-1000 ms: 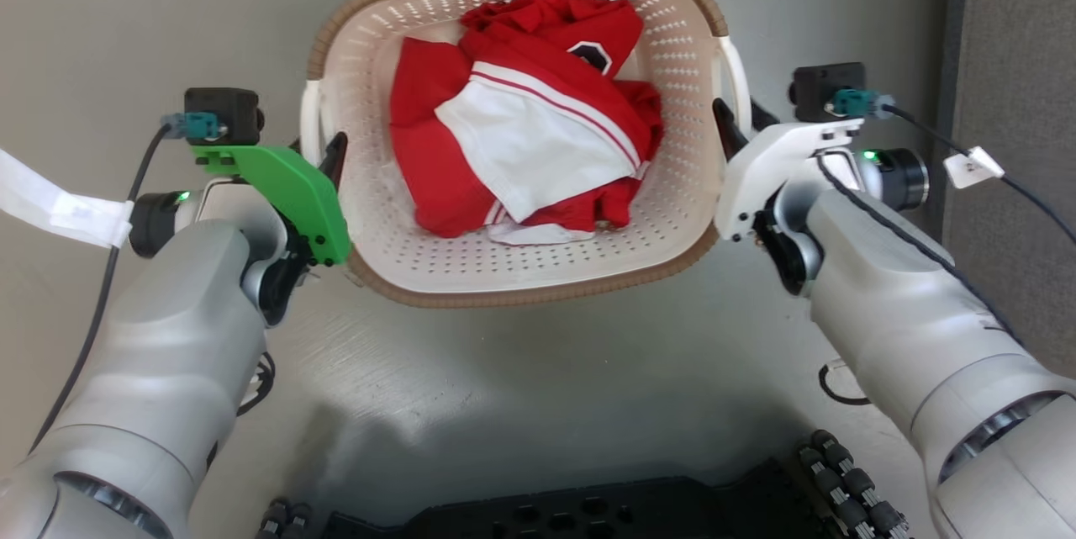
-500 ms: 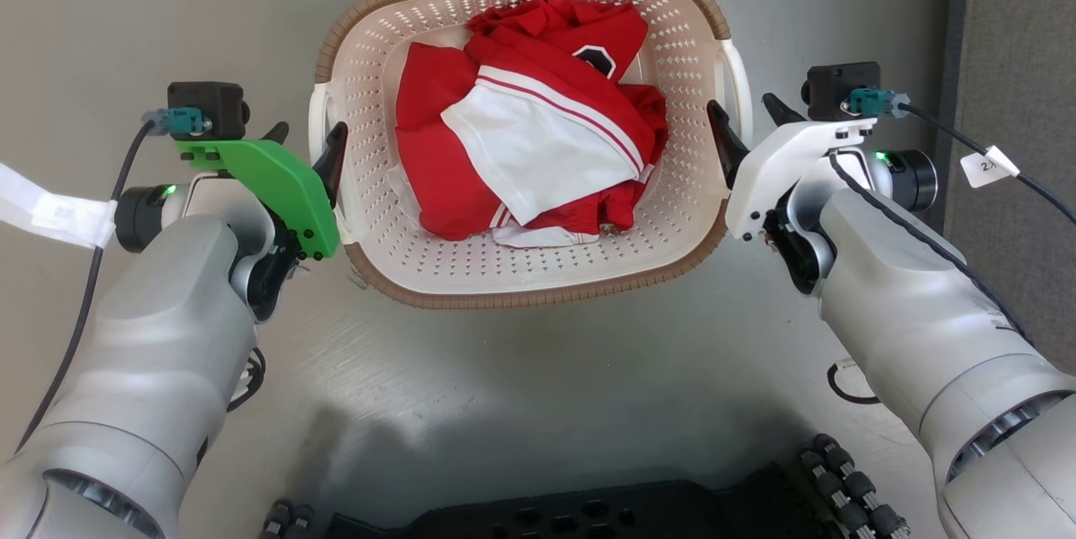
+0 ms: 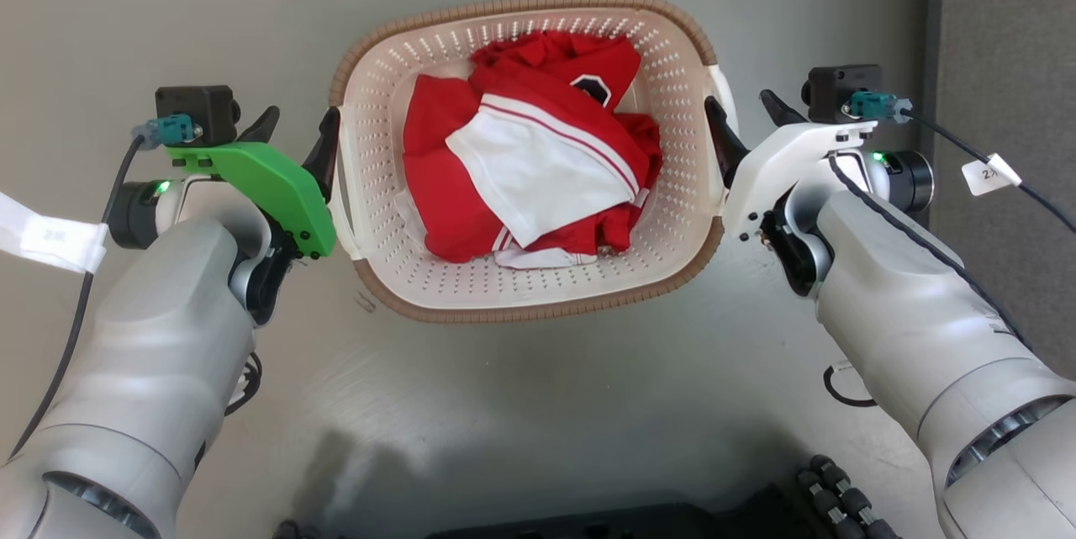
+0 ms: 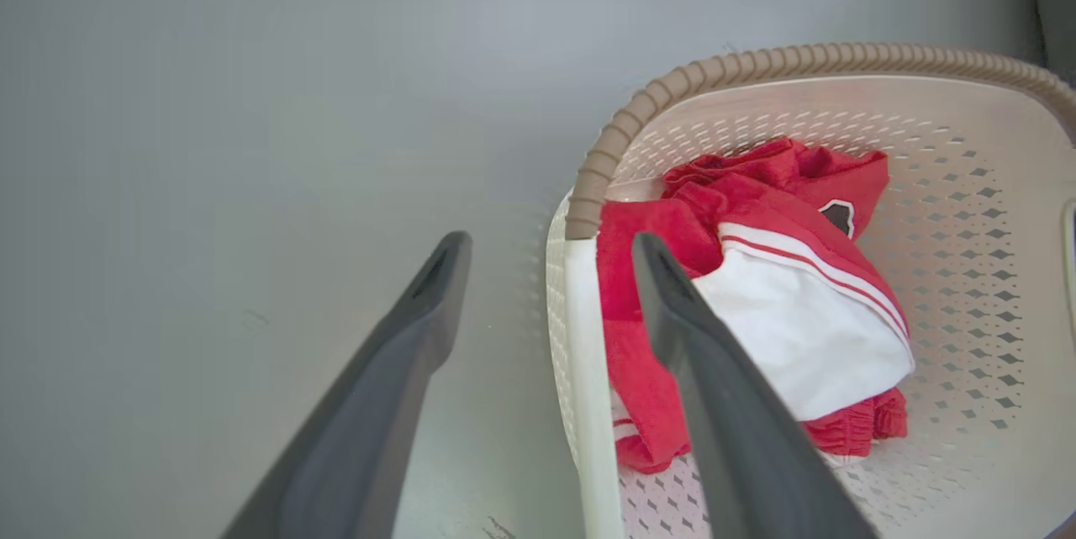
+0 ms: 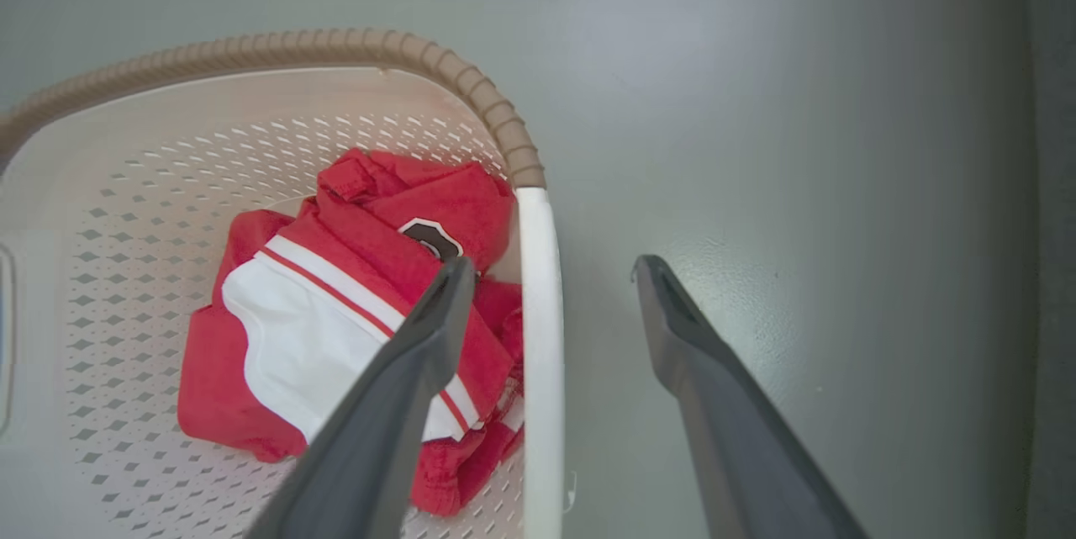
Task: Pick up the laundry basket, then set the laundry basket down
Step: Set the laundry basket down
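The laundry basket [image 3: 382,186] is cream-white and perforated with a brown rim, and it rests on the grey floor between my arms. Its left white handle [image 4: 582,371] runs between the spread fingers of my left gripper [image 3: 296,134], which is open [image 4: 551,246]. One finger is inside the basket and the other outside. My right gripper [image 3: 746,117] is open in the same way around the right handle [image 5: 538,329], its midpoint [image 5: 552,268] just beside that bar. In neither wrist view do the fingers press the handles. The brown rim shows in both wrist views [image 4: 756,64] [image 5: 252,47].
A crumpled red and white garment [image 3: 530,161] lies inside the basket. A dark grey panel [image 3: 1009,34] runs along the right side. My black wheeled base [image 3: 841,493] edges the bottom. Cables with white tags [image 3: 50,232] hang from both wrists.
Both grippers' fingers have spread apart from the handles they were shut on. The whole head view has shifted, so the basket sits lower in the picture.
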Robot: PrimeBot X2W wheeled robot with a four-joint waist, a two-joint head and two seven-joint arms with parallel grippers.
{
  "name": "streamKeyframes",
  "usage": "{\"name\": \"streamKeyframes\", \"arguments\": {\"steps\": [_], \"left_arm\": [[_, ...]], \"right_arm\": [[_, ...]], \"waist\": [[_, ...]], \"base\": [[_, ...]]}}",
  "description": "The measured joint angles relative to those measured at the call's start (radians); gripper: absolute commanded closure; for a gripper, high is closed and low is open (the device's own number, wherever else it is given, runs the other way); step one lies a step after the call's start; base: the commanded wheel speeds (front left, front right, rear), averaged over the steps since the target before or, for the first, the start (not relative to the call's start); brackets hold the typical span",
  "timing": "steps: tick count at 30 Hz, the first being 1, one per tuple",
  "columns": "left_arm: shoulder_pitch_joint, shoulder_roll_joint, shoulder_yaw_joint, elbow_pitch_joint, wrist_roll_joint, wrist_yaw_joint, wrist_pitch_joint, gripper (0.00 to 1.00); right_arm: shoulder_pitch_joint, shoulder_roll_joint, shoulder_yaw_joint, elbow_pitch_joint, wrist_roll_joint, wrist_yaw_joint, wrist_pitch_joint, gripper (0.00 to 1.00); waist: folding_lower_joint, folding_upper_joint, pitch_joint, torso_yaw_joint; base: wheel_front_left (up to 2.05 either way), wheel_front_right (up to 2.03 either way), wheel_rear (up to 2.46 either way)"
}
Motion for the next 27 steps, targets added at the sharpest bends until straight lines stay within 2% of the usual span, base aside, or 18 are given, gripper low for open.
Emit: {"name": "streamKeyframes", "arguments": {"steps": [8,11,16,27], "left_arm": [[0.025,0.009,-0.006,-0.002,0.028,0.000,-0.034,0.00],[0.035,0.013,0.009,-0.011,0.031,0.000,-0.037,0.00],[0.041,0.040,0.039,-0.044,0.050,0.003,-0.037,0.00],[0.071,0.097,0.179,-0.250,0.174,0.077,-0.037,0.00]], "right_arm": [[0.013,0.000,-0.009,-0.031,-0.007,-0.010,-0.009,0.00],[0.014,-0.005,-0.019,-0.080,-0.024,-0.018,-0.009,0.00],[0.032,-0.026,-0.048,-0.167,-0.060,-0.051,-0.009,0.00],[0.141,-0.065,-0.128,-0.316,-0.106,-0.097,-0.012,0.00]], "waist": [[0.0000,0.0000,-0.065,-0.004],[0.0000,0.0000,-0.093,-0.006],[0.0000,0.0000,-0.150,-0.011],[0.0000,0.0000,-0.265,-0.020]], "base": [[0.00,0.00,0.00],[0.00,0.00,0.00],[0.00,0.00,0.00],[0.00,0.00,0.00]]}}
